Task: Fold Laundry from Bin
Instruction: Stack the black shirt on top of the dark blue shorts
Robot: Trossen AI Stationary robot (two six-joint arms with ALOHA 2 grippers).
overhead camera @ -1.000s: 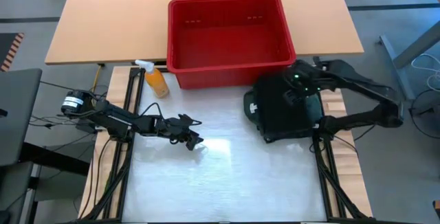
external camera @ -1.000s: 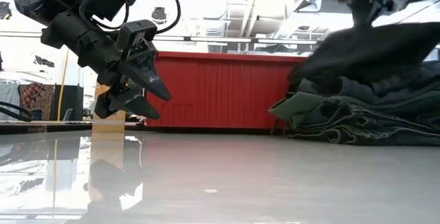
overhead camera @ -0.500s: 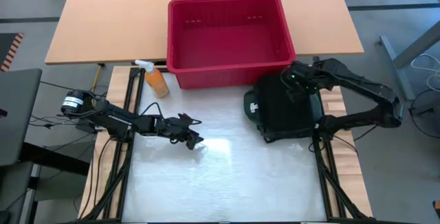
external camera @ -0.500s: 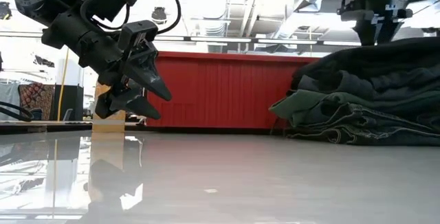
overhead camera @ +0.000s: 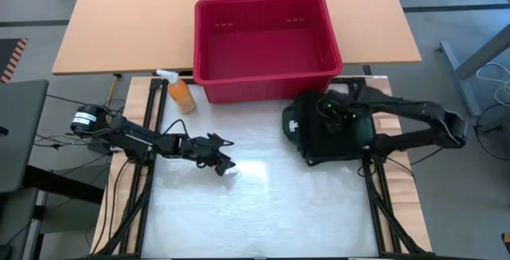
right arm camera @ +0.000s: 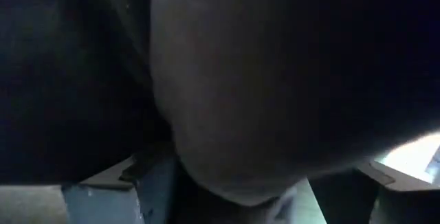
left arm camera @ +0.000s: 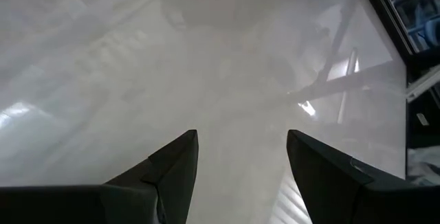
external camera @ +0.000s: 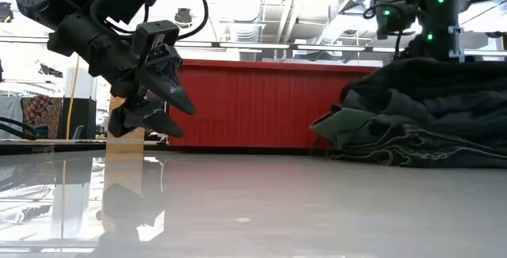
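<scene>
The laundry (overhead camera: 331,136) is a pile of dark garments at the table's right, resting on the white tabletop, with a green piece (external camera: 348,127) at its base and a pale label (overhead camera: 293,124) on its left side. Behind it stands the red bin (overhead camera: 267,45); no cloth shows in it. My right gripper (overhead camera: 335,116) points down onto the pile's top, open, and dark cloth (right arm camera: 261,86) bulges between its spread fingers. My left gripper (overhead camera: 225,163) hangs open above the bare table at the left, with nothing between its fingers (left arm camera: 175,165). My right gripper comes at the pile's top garment (right arm camera: 227,114) from above, fingers pointing down and wide apart. A hump of the dark cloth fills the gap between them. I cannot tell whether the fingers touch the cloth. The pile lies flat on the table.
An orange spray bottle (overhead camera: 180,92) stands by the bin's near left corner. The bin sits on a wooden table (overhead camera: 127,21) beyond the white one. Bare white tabletop (overhead camera: 263,204) stretches between the two arms and toward the near edge.
My right gripper has let go of a black garment that it held lifted above the pile; the garment has dropped and now lies flat on top. The gripper then came straight down onto the pile's top.
</scene>
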